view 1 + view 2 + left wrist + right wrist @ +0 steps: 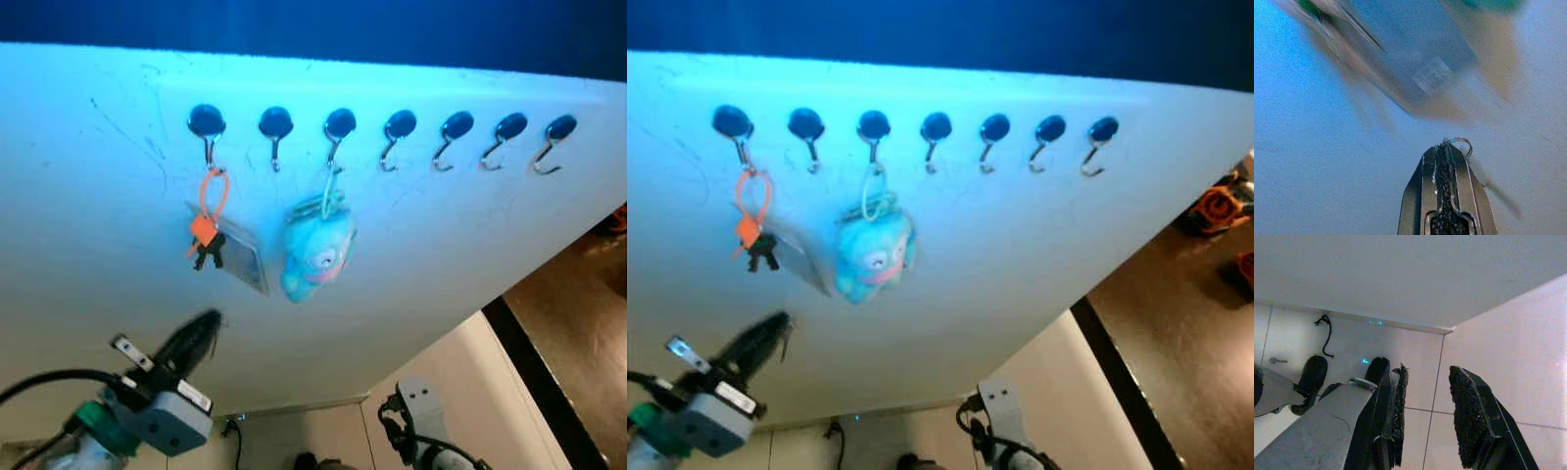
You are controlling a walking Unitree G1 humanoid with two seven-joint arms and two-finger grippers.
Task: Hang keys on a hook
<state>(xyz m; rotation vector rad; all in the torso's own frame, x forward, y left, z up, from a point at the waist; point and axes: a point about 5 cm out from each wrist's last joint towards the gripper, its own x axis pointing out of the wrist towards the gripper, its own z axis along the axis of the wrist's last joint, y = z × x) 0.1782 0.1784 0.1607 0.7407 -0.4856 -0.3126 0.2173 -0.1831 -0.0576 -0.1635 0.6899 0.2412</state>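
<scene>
motion blur smears the left hand (201, 333) below the orange-tagged keys (207, 240); its wrist view turns those keys (1400, 63) into streaks. the right hand (1425, 416) is cut off by the frame edge, far below the keys.

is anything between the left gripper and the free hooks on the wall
Yes, the hanging card and the blue plush. The left gripper sits below the row, shut on a key ring. The first hook holds orange-tagged keys, the third a blue plush keychain; the second hook is bare.
</scene>
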